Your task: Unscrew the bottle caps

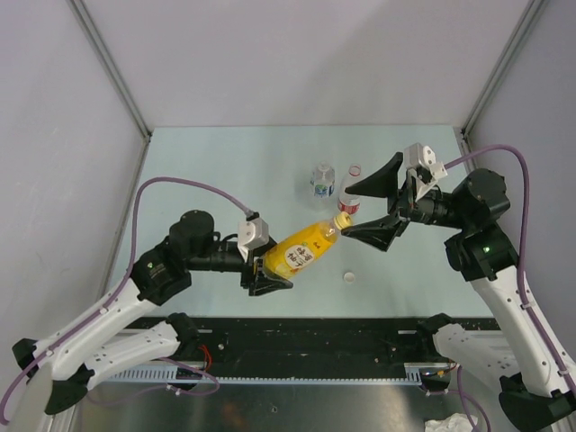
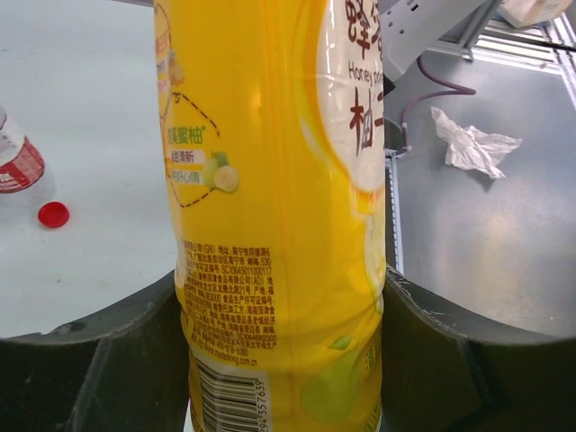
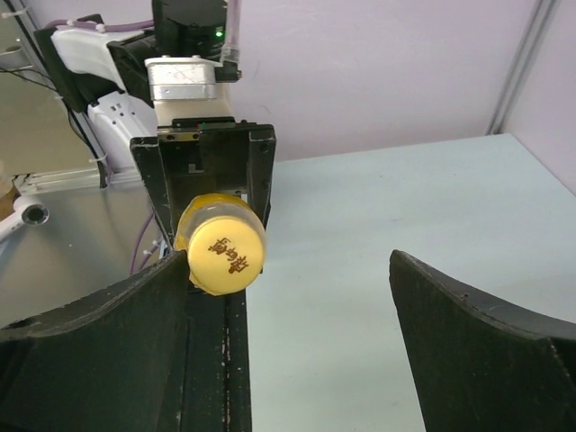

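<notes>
Yellow-capped orange bottle, tilted, labelled.

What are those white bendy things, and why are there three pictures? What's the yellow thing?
The white bendy things are two robot arms with pinchers. One picture looks down from above; the other two come from little cameras on each arm's wrist. The left gripper squeezes a yellow drink bottle, held tipped over above the table. The right gripper has its fingers spread wide around the bottle's yellow cap, which is on the bottle. Two other bottles stand behind: one with a blue-green label, one with a red label. A red cap and a white cap lie loose on the table.
</notes>
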